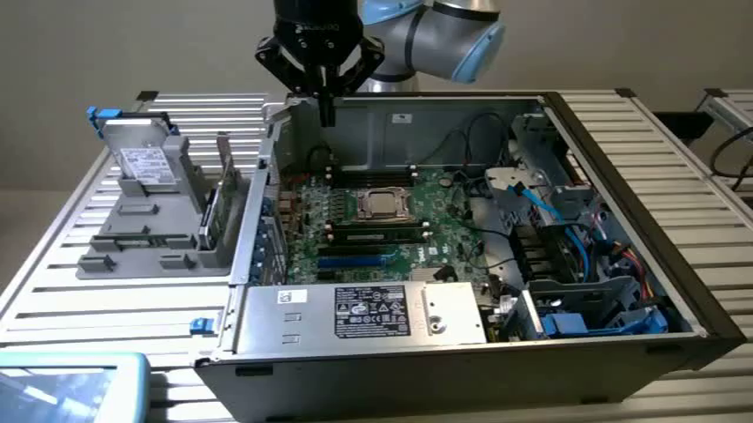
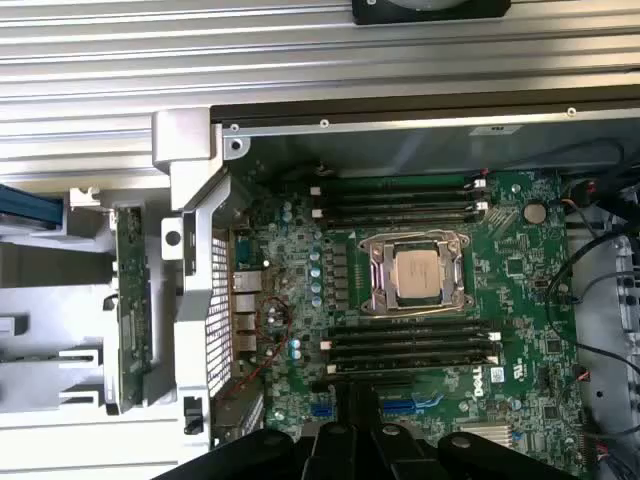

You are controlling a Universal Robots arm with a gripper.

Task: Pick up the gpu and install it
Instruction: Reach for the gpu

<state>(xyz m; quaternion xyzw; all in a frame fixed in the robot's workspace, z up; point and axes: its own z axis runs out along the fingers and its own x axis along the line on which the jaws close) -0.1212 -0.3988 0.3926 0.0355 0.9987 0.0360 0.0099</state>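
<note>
Exterior view: gripper (image 1: 326, 115) pinched together, empty, above case (image 1: 406, 132) rear wall. Gpu (image 1: 218, 211) off to exterior view's left (on edge in grey rack (image 1: 130, 240)), long axis running alongside case.

The table (image 1: 59, 300) is ribbed bare aluminium, dull silver, and the grey holder (image 1: 130, 238) on it looks like matt moulded plastic — the gpu (image 1: 220, 207) standing in it shows a green circuit-board edge. The computer case (image 1: 471, 115) is unpainted grey sheet metal inside, its motherboard (image 1: 359, 236) glossy green around a bright metal processor lid (image 1: 383, 204). The gripper (image 1: 326, 113) is matt black — the arm (image 1: 453, 33) smooth grey with pale-blue caps.
</note>
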